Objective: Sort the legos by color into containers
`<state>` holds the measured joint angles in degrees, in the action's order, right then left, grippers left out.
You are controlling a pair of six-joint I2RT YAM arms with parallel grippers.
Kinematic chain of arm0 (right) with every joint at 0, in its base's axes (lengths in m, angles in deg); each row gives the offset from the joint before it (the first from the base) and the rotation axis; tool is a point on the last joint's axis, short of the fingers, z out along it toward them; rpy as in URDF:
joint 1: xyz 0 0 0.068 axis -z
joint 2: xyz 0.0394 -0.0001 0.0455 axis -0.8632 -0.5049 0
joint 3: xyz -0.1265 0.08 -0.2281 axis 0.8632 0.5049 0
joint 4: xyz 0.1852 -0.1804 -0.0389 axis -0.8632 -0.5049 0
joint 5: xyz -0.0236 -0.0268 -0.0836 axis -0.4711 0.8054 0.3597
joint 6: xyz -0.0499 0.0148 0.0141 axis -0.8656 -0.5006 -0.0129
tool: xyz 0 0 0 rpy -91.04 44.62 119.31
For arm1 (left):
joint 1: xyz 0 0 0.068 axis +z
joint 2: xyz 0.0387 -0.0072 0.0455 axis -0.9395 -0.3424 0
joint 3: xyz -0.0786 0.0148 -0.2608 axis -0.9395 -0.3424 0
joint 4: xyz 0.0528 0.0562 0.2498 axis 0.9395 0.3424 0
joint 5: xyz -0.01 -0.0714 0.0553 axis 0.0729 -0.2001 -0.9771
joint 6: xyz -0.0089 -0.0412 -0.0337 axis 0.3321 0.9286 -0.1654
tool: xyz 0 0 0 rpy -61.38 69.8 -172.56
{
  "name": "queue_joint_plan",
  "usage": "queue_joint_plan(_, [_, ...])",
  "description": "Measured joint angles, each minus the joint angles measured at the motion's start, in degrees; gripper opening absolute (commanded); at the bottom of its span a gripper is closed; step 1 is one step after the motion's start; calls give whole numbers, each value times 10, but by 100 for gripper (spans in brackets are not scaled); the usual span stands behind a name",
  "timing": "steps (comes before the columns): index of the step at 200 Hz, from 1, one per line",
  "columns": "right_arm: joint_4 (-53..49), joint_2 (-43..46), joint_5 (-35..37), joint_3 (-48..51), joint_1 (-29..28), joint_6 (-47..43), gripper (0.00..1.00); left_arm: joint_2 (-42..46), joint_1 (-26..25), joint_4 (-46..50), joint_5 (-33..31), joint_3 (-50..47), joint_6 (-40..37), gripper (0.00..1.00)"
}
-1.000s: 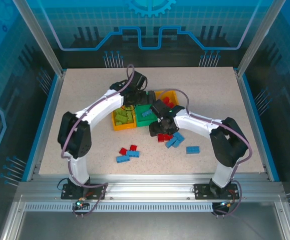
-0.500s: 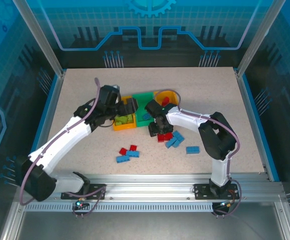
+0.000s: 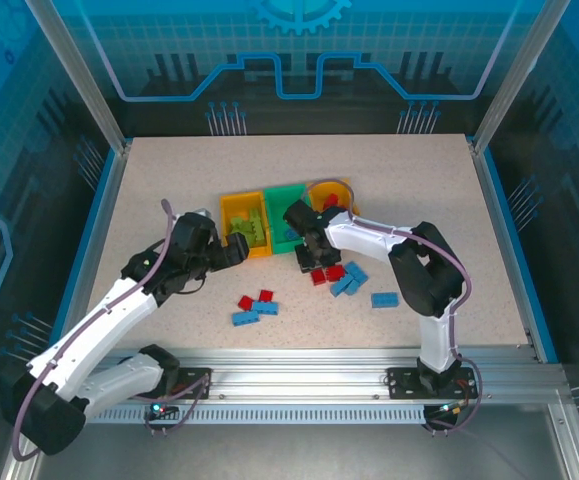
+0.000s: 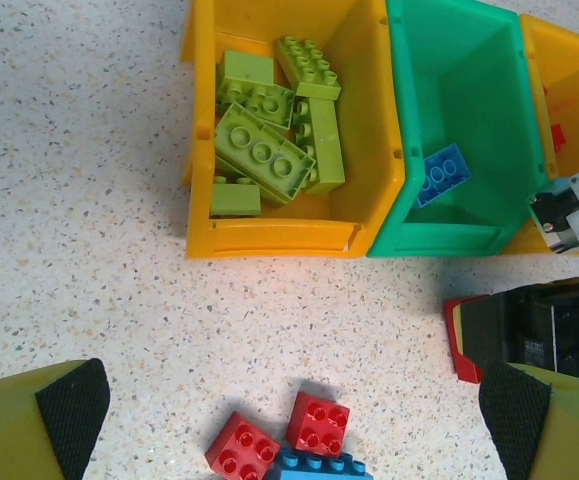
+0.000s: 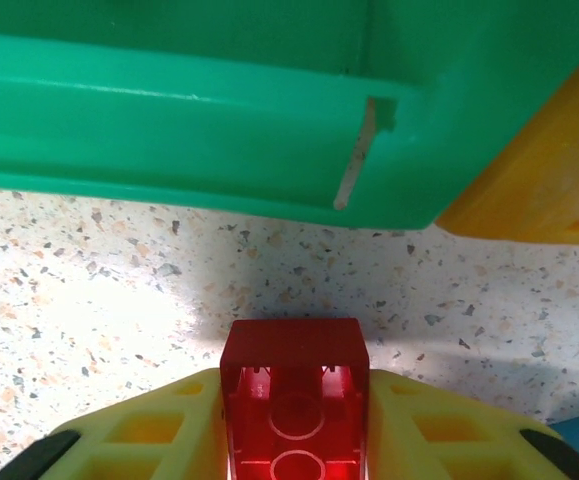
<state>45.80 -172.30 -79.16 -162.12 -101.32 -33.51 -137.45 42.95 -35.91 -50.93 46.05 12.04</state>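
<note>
The containers stand in a row: a yellow bin (image 4: 201, 150) with several lime green legos (image 4: 264, 150), a green bin (image 4: 469, 90) with one blue lego (image 4: 439, 175), and an orange bin (image 3: 335, 192) with red ones. My right gripper (image 5: 294, 440) is shut on a red lego (image 5: 294, 385), hollow underside up, just before the green bin's wall (image 5: 169, 110). My left gripper (image 4: 291, 402) hangs open over the table in front of the yellow bin, above two red legos (image 4: 317, 423) and a blue one (image 4: 319, 467).
Loose legos lie on the speckled table: red and blue ones (image 3: 256, 306) near the middle, and more red (image 3: 329, 273) and blue (image 3: 384, 299) to the right. The right arm (image 3: 369, 238) reaches across in front of the bins.
My left arm has pulled back from over the bins toward the near left, still open. My right gripper has closed on the red lego in front of the green bin.
</note>
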Motion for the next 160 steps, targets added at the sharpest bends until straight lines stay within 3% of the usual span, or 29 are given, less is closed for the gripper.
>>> queue_joint_plan(51, [-9,11,-2,-36,-12,2,33,5,1,2,-3,-12,14,99])
queue_joint_plan(91, [-15,87,9,-61,-4,-14,32,-5,1,9,0,-45,25,99])
queue_joint_plan(127, [-10,115,34,-100,69,-47,32,-30,-9,9,16,-87,38,99])
queue_joint_plan(160, [-12,76,44,-145,138,-74,32,-36,-47,6,16,-95,44,99])
